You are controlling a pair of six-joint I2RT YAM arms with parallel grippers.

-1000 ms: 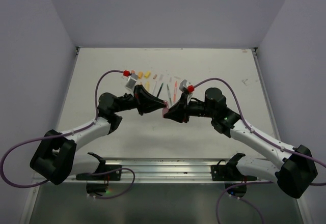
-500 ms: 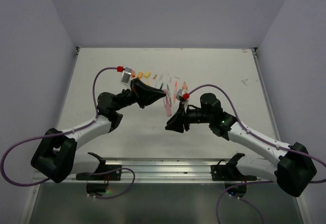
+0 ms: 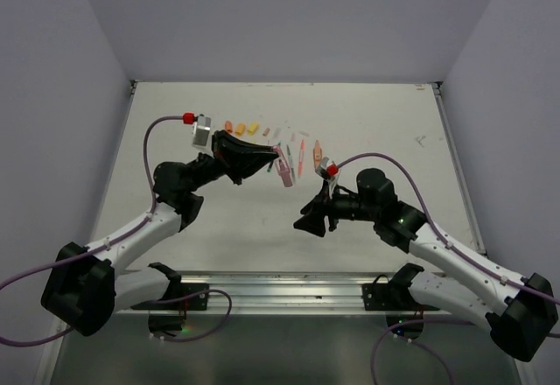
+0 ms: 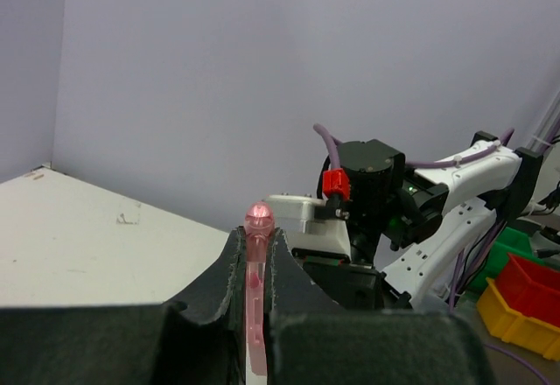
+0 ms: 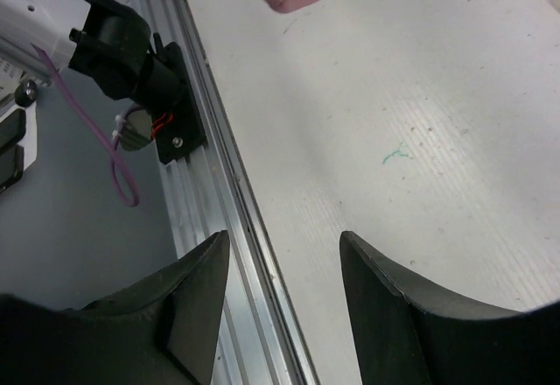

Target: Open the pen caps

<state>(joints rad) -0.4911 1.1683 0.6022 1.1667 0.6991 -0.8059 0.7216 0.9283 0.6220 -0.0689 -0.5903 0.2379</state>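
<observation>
The left arm (image 3: 140, 227) and the right arm (image 3: 455, 258) are built alike, with smooth white links set between bulky black joint housings and a blocky black shoulder at the foot of each. A purple cable (image 3: 150, 140) arcs along each arm to a small silver box at the wrist, capped by a bright red plug (image 3: 188, 117). The fingers (image 4: 214, 284) are matte black, broad and wedge-shaped, with rough, grainy edges

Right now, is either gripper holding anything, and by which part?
Left gripper pinches the pink pen by its clear cap, one end poking out; right gripper holds nothing.
</observation>
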